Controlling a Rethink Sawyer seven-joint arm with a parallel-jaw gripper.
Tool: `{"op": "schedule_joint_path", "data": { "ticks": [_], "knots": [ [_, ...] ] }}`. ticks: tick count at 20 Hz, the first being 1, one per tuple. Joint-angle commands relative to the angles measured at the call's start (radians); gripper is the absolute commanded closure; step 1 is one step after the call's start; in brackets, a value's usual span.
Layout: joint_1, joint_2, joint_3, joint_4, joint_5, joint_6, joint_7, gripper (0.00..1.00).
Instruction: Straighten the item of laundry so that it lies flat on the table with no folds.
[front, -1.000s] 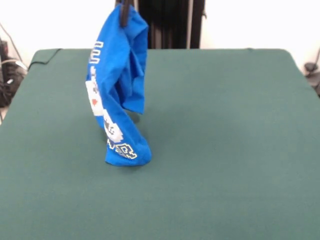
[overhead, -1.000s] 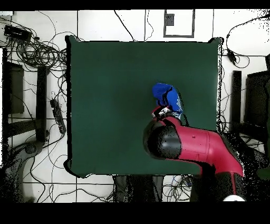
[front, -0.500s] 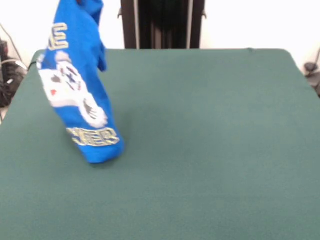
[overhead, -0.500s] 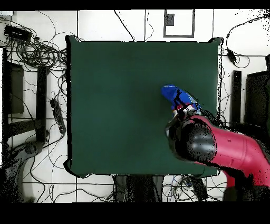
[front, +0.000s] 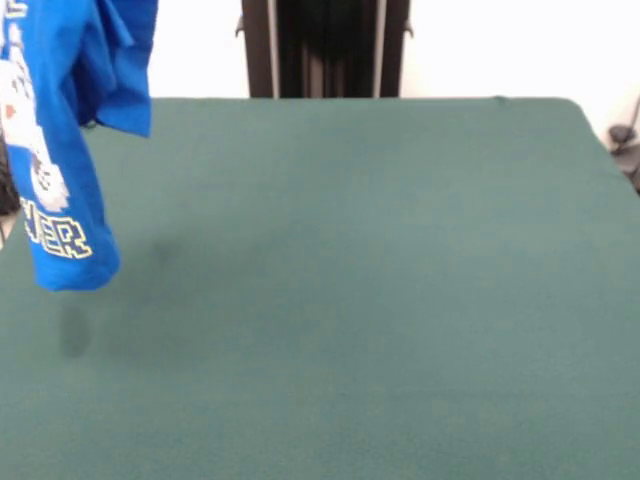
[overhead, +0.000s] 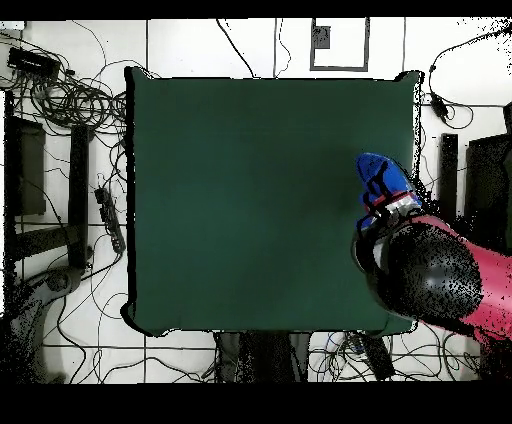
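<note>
We see the blue T-shirt (front: 62, 150) hanging clear of the table (front: 380, 280) at its left side in the front view, its lower hem above a faint shadow on the green cloth. A second ago the same hem rested on the felt nearer the middle; half a second ago it was dragging leftward. So the shirt has been lifted and swung sideways, and it no longer touches the surface.

From above, the arm (overhead: 440, 285) sits over the table's right edge, with the shirt (overhead: 383, 180) showing just beyond it, close to that edge.

The gripper itself is hard to see: above the frame in front, partly under the arm from overhead. Its fingers are closed, and the shirt hanging in the air suggests that they hold its top.

We judge the task as far from done: the cloth hangs in a narrow, bunched column with 1 flap folded forward. Being so near the edge, it risks draping off the table if lowered here.
</note>
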Motion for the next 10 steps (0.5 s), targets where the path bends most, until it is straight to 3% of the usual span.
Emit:
{"op": "schedule_joint_path", "data": {
  "ticks": [1, 10],
  "knots": [
    [0.036, 0.028, 0.142, 0.067, -0.085, 0.001, -0.314, 1.00],
    [0.121, 0.143, 0.079, 0.101, -0.180, -0.131, -0.073, 1.00]
  ]
}}
